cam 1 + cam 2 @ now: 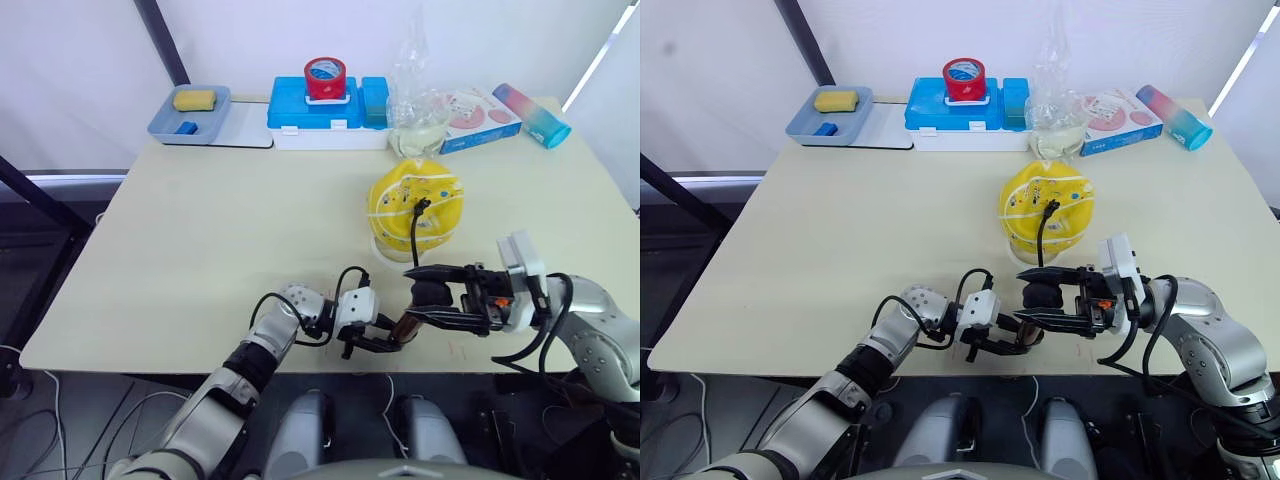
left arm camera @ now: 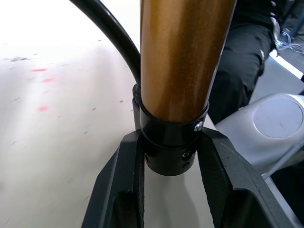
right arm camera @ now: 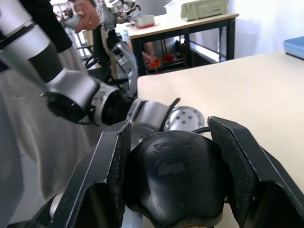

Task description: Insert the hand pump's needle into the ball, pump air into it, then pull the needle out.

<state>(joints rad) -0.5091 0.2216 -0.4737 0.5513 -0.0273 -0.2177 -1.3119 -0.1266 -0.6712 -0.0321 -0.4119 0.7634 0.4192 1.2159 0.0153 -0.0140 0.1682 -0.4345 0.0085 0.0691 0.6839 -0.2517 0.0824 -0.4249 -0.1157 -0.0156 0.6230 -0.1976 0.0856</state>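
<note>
Setting: robotics lab or workshop. Evidence: pale work table (image 1: 200, 250) before white screens; second bench (image 3: 190, 26) on black metal legs carrying a green crate (image 3: 204, 8); another robot arm (image 3: 71, 90); a person's hand (image 3: 85, 12) behind.

The yellow ball (image 1: 414, 208) with white lines and small coloured prints looks a bit saggy and sits on the table's right half. The pump (image 1: 418, 308) has a shiny gold-brown barrel and black ends, and both my grippers hold it near the table's front edge, just in front of the ball. Its thin black hose (image 1: 414, 232) curves up to the ball, where the black fitting with the needle (image 1: 422, 205) sits on top of it.
</note>
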